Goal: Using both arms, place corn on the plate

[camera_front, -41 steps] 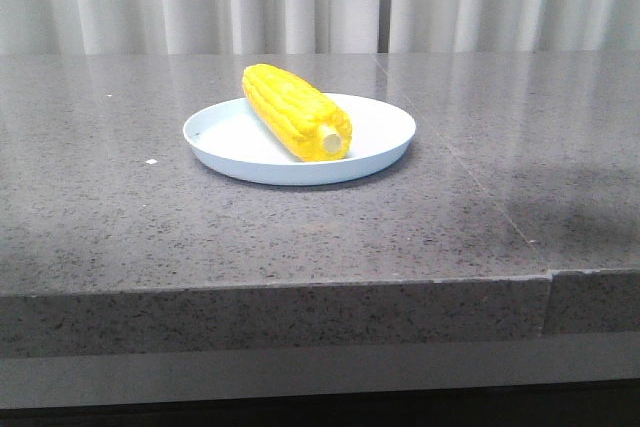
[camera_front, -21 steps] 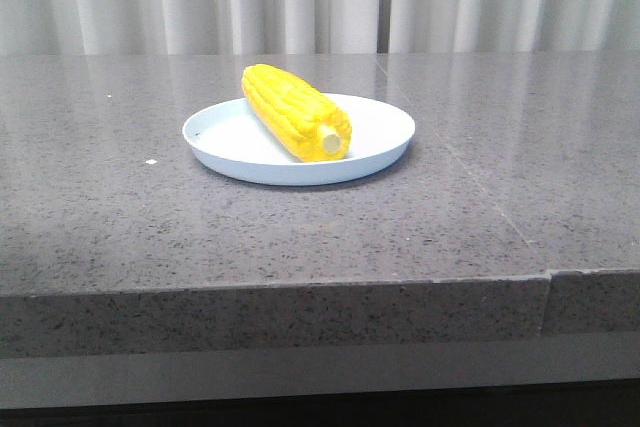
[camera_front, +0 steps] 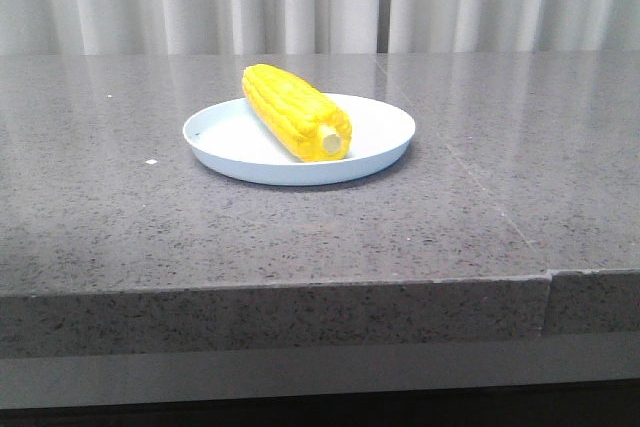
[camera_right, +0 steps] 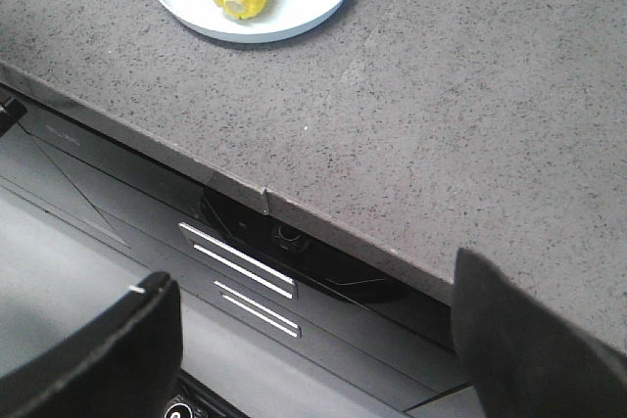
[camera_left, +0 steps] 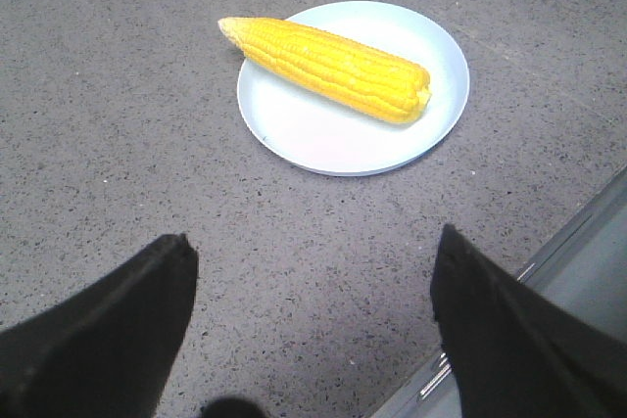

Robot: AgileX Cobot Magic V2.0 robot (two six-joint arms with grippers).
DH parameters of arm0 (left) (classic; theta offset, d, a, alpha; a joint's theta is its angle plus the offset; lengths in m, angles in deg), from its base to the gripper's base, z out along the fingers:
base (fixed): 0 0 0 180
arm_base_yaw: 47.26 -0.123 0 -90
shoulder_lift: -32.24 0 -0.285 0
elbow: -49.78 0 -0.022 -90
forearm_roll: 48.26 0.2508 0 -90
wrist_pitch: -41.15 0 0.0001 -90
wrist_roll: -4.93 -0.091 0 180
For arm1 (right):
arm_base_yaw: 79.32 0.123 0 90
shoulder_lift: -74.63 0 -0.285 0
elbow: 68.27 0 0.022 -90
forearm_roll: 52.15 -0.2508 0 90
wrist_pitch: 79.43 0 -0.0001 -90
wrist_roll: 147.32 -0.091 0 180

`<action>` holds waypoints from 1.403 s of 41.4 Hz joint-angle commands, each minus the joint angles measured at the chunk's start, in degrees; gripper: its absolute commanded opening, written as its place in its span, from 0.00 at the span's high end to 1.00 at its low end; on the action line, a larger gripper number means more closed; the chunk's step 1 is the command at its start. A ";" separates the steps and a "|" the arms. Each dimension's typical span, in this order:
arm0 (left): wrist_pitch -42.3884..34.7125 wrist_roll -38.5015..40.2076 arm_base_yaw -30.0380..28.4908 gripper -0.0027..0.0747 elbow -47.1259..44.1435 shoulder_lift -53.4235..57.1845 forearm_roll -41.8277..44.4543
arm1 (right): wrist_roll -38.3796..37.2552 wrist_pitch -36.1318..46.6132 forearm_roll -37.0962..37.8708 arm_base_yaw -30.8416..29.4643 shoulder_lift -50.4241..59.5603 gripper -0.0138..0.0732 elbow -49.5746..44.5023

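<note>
Nothing but my right gripper has moved since a second ago. The corn [camera_front: 296,112] lies across the plate [camera_front: 380,142], its stub end toward five o'clock in the front view. My left jaws [camera_left: 313,271] hang open and empty, well away from it. My right jaws [camera_right: 313,330], also open, sit past the worktop [camera_front: 150,237] edge.

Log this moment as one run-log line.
corn: lying on plate, tip over rim | left gripper: open, empty, away from plate | right gripper: open, empty, off table edge
</note>
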 commanded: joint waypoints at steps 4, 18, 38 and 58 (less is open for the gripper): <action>-5.53 0.58 0.37 0.33 1.57 0.24 0.18 | -0.02 3.60 1.01 -0.02 -0.47 0.30 1.15; -6.84 0.58 0.37 0.40 1.57 0.24 0.18 | -0.02 3.60 1.01 -0.02 -0.47 0.94 1.15; -6.84 0.58 0.37 0.99 1.57 -0.72 0.18 | -0.06 3.97 0.52 -0.02 -0.47 0.98 1.15; -11.69 0.58 -6.72 0.99 -4.55 6.97 -0.09 | -0.06 3.91 0.52 -0.02 -0.47 0.98 1.15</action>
